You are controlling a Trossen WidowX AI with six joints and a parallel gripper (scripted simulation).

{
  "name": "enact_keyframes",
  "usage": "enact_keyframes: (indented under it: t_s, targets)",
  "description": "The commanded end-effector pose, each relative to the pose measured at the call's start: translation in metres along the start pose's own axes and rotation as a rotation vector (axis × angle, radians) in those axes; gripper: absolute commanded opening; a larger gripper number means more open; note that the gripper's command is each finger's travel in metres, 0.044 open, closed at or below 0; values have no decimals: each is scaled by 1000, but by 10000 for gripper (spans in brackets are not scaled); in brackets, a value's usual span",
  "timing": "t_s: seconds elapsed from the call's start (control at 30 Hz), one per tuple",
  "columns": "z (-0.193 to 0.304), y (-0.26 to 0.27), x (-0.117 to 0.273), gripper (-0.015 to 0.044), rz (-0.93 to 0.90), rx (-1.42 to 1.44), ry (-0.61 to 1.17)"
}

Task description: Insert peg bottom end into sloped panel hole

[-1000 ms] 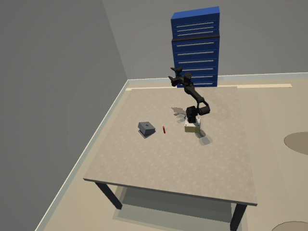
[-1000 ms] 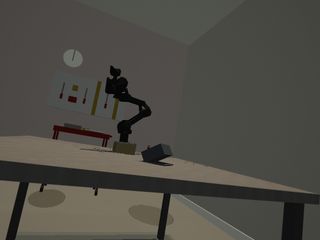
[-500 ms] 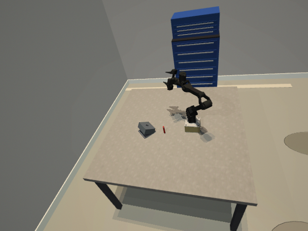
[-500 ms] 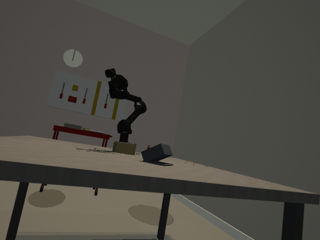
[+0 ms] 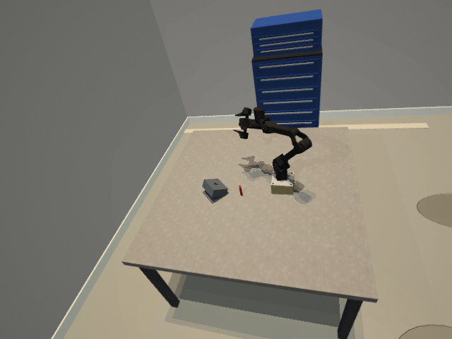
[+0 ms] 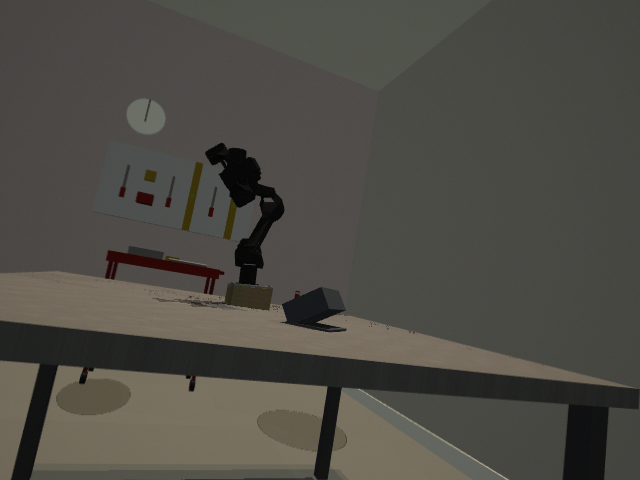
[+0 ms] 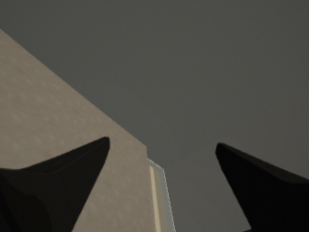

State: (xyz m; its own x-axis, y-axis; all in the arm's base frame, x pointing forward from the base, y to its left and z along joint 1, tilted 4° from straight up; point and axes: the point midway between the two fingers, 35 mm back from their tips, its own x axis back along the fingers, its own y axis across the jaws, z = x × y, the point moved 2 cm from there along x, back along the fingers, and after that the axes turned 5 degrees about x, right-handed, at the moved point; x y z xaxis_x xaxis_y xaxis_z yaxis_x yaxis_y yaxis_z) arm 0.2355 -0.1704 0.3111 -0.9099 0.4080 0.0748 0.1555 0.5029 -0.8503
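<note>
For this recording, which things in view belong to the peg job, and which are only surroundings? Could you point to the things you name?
Part of the job:
- red peg [image 5: 241, 191] [image 6: 297, 293]
- sloped panel [image 5: 214, 188] [image 6: 306, 306] with its hole [image 5: 215, 183]
- gripper [image 5: 234, 123] [image 7: 163, 145]
- table [image 5: 255, 233] [image 6: 155, 335]

Only surroundings:
- blue cabinet [image 5: 288, 70]
- wall clock [image 6: 139, 117]
- red bench [image 6: 165, 265]
- tool board [image 6: 108, 180]

Dim exterior view; soft shadows on the brighter tabletop.

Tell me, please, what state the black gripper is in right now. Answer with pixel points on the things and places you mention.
Black two-fingered gripper [image 5: 235, 123] [image 7: 163, 145]: open, holding nothing, raised above the speckled beige table [image 5: 255, 233] [image 6: 155, 320] [image 7: 43, 111].
</note>
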Motion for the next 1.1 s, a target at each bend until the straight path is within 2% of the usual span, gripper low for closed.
enact_keyframes:
  t_s: [0.0, 0.5, 1.07]
  targets:
    - [-2, 11, -9, 440, -57, -60, 9]
    - [-17, 73, -35, 440, -329, -276, 65]
    - [-40, 148, -42, 440, -625, -435, 202]
